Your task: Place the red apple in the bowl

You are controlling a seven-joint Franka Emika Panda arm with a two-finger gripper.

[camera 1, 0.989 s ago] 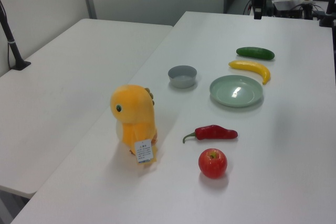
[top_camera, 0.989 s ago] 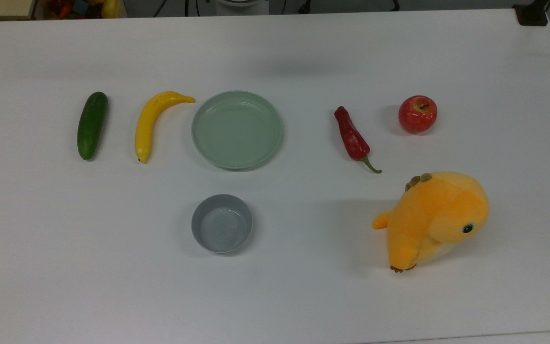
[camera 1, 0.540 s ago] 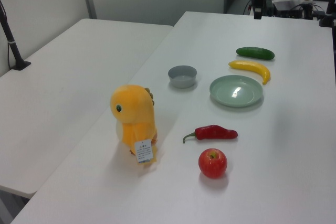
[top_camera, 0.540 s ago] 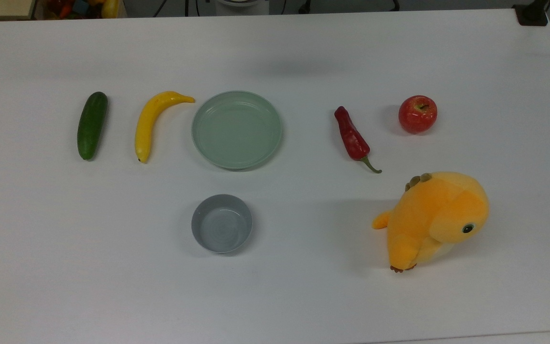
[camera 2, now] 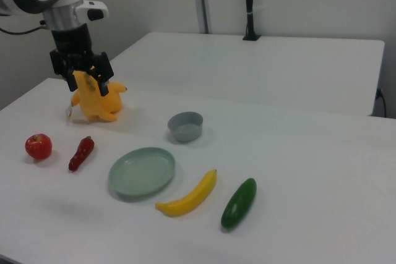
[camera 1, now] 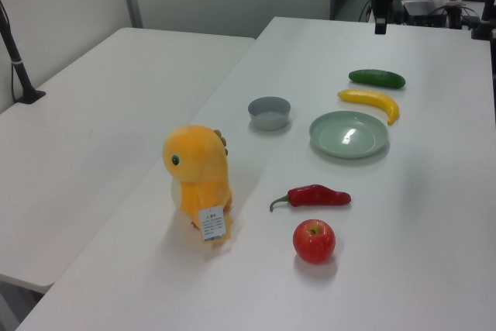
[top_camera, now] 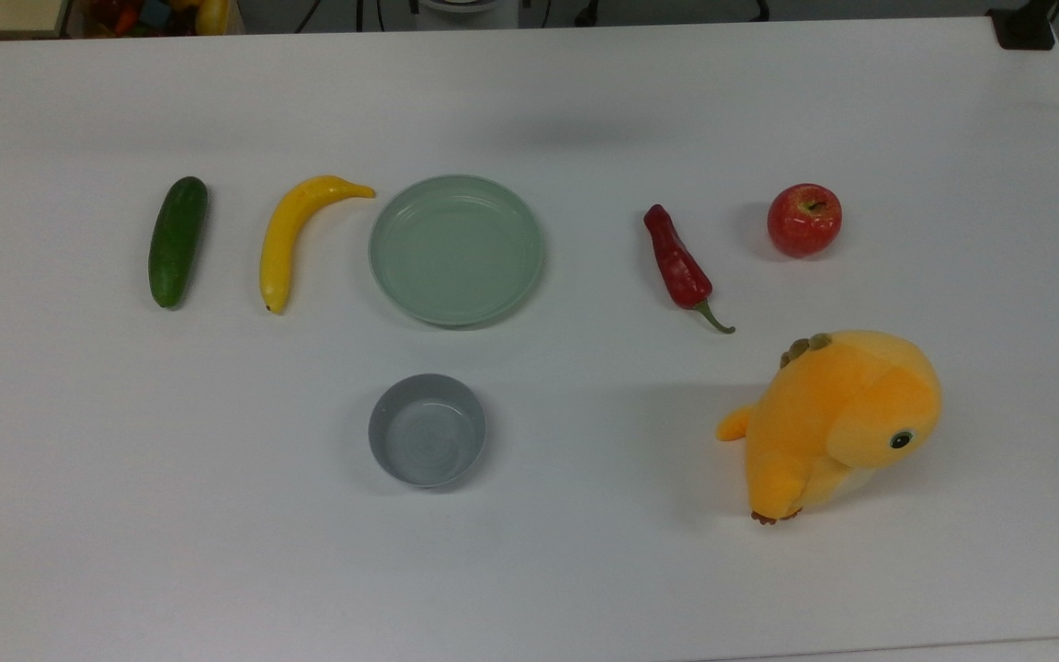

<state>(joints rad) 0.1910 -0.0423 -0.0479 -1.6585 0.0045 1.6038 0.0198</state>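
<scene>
The white table (top_camera: 585, 570) carries everything; above it in the right view the gripper (camera 2: 82, 77) hangs with fingers spread wide, holding and touching nothing. The grey bowl (top_camera: 427, 429) stands empty below the pale green plate (top_camera: 456, 249) in the top view; the red apple (top_camera: 803, 220) lies well apart at the top view's right, beside the red chili pepper (top_camera: 677, 264).

Items on the desk (top_camera: 585, 570), one of each kind: one red apple (top_camera: 803, 220), one red chili pepper (top_camera: 677, 265), one grey bowl (top_camera: 427, 429), one pale green plate (top_camera: 456, 249), one banana (top_camera: 295, 237), one cucumber (top_camera: 177, 241), one orange plush toy (top_camera: 837, 418).
</scene>
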